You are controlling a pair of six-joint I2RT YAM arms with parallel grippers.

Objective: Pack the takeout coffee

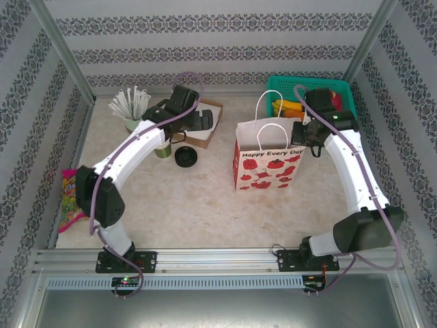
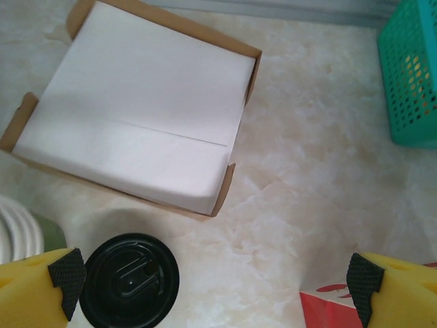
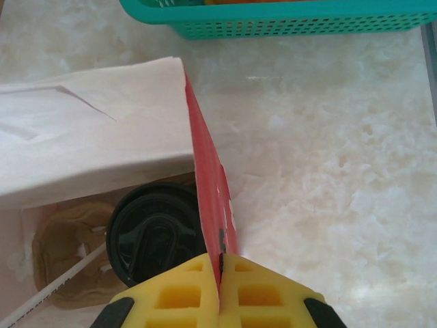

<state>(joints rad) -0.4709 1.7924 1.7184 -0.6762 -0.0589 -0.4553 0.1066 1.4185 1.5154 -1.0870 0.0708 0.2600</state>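
Lid on table: loose black lid with no cup under it, seen at the lower left of the left wrist view, just beside the near pad; in the top view it stands left of centre.
Cup in bag: takeout coffee [image 3: 153, 239], black lid up, sits inside the paper bag [image 1: 266, 164] in a brown pulp carrier [image 3: 65, 249].
Left tool: left gripper [image 2: 215, 283], jaws spread wide, grasping nothing, above the white-lined box.
Right tool: right gripper [image 3: 220, 263], clenched on the top edge of the bag's red side wall.
Handling: paper wall is probably light and easily dented; how full the cup is cannot be told. The glossy lid likely snaps on and could pop off if lifted by it.
Grip site: wall of the cup in the bag, under the lid rim, squeezed gently, kept upright.
Surface: pale marbled tabletop [image 2: 307, 171], flat and smooth.
Room: brown box [image 2: 136, 102] lined in white at upper left, teal basket [image 2: 410, 75] at upper right; patterned walls close three sides in the top view.
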